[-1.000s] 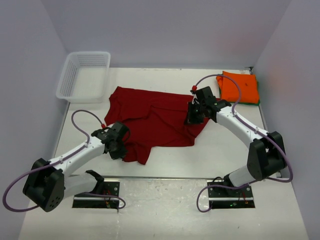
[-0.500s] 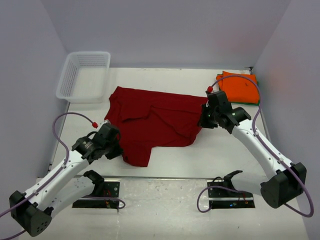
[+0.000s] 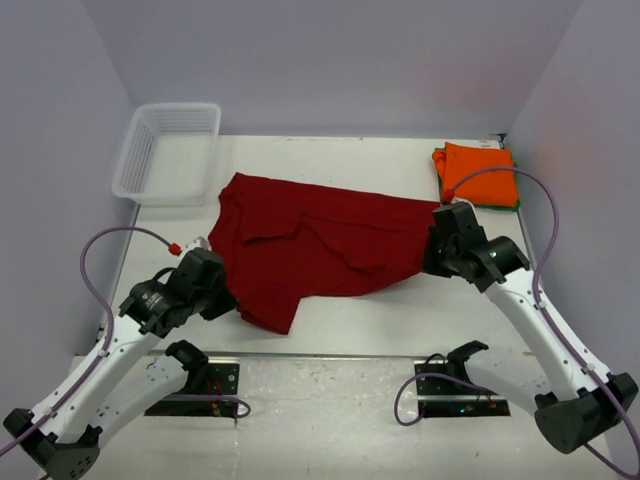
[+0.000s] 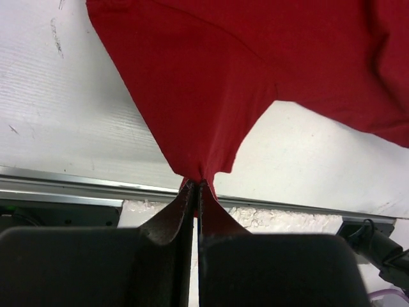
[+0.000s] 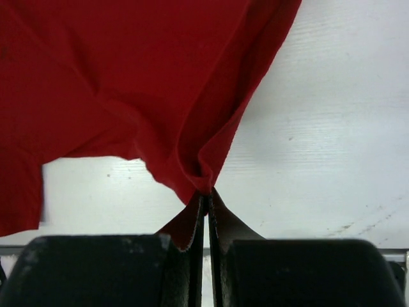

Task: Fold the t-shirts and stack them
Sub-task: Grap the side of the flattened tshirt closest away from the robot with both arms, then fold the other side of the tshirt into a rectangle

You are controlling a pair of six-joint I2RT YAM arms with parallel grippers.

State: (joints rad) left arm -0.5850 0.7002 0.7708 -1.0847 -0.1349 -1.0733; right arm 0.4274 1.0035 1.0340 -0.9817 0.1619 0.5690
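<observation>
The red shirt (image 3: 320, 240) is clamped near-left by the left gripper (image 4: 195, 185), right by the right gripper (image 5: 206, 192); with such thin pinches, a corner could be pulled loose under tension.

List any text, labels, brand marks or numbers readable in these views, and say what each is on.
None readable in any view.
The dark red t-shirt: plain, no print or tag showing.
The orange t-shirt: plain, no print showing.
The white mesh basket: no label visible.
The left base plate: small parts on it, too small to read.
</observation>
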